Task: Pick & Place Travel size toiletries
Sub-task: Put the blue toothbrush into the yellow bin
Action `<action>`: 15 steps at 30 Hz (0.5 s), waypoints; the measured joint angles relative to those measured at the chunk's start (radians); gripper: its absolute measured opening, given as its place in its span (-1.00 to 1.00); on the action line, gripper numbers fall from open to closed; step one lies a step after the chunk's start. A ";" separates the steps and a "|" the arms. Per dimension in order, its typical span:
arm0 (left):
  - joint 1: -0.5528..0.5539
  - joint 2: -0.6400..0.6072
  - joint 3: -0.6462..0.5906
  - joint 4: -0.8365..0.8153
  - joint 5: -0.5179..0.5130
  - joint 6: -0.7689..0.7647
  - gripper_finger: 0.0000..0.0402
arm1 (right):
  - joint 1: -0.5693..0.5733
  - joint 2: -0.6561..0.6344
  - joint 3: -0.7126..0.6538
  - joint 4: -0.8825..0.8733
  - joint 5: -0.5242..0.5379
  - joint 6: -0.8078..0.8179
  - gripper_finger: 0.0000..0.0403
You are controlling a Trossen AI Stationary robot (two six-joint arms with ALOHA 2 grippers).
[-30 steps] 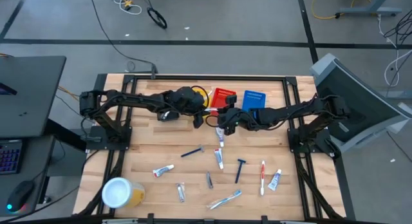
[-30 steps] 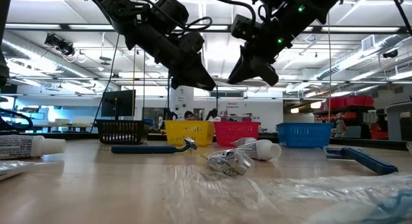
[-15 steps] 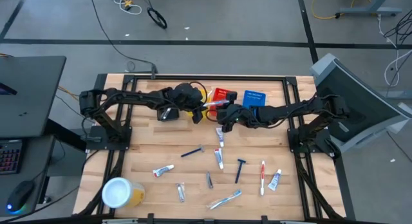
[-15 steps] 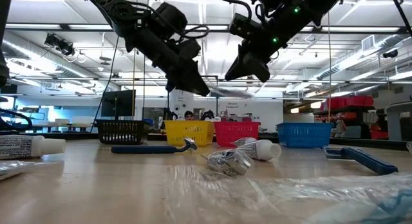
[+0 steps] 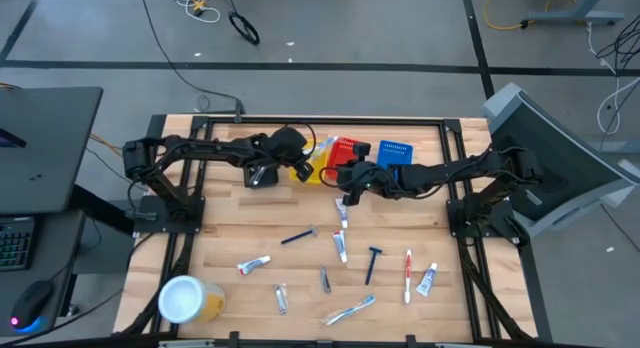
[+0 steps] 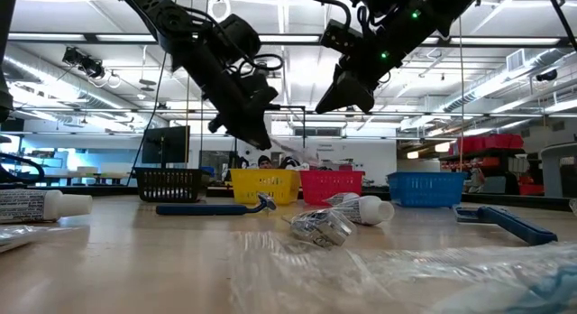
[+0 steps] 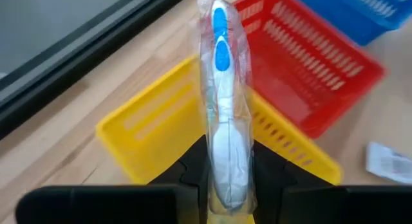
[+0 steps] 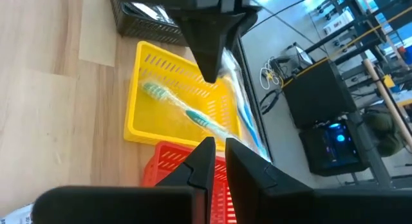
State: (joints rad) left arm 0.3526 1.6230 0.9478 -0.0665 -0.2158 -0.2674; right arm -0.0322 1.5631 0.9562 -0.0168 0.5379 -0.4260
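Two grippers aloft at the table's 12 o'clock edge, by the basket row. Left gripper (image 7: 228, 185): jaws clamped on a wrapped toothbrush (image 7: 224, 108), white handle w/ blue marks, clear sleeve, sticking straight out past the fingertips; held over the yellow basket (image 7: 161, 130), not touching it. Right gripper (image 8: 217, 161): fingers close together w/ a narrow gap, nothing between them; hovers above the wood at approx 3 o'clock of the left gripper, near the red basket (image 5: 347, 150). Yellow basket contents, right wrist view: one green-handled toothbrush (image 8: 180, 108) in clear wrap, lying flat. Basket row along 12 o'clock: black basket (image 6: 169, 183), yellow, red, blue basket (image 5: 393, 153), side by side. Remaining toiletries loose on the table (image 5: 220, 228), centre to 6 o'clock: white tube (image 5: 342, 210) just below the right gripper; blue razor (image 5: 298, 236) at centre; second blue razor (image 5: 373, 262) toward 5 o'clock; red-capped tube (image 5: 254, 264) toward 7 o'clock; red-marked toothbrush (image 5: 408, 273); small tube (image 5: 428, 279) beside it; silvery packet (image 5: 281, 299); wrapped brush (image 5: 350, 310) at 6 o'clock. Yellow tub w/ white lid (image 5: 187, 299) at approx 8 o'clock corner.
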 joint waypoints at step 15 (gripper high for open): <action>-0.002 0.000 -0.002 -0.081 -0.003 0.007 -0.38 | 0.000 0.000 0.000 -0.001 -0.001 0.026 -0.78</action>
State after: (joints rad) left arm 0.3506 1.6229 0.9463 -0.1474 -0.2191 -0.2602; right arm -0.0322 1.5631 0.9562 -0.0177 0.5373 -0.3997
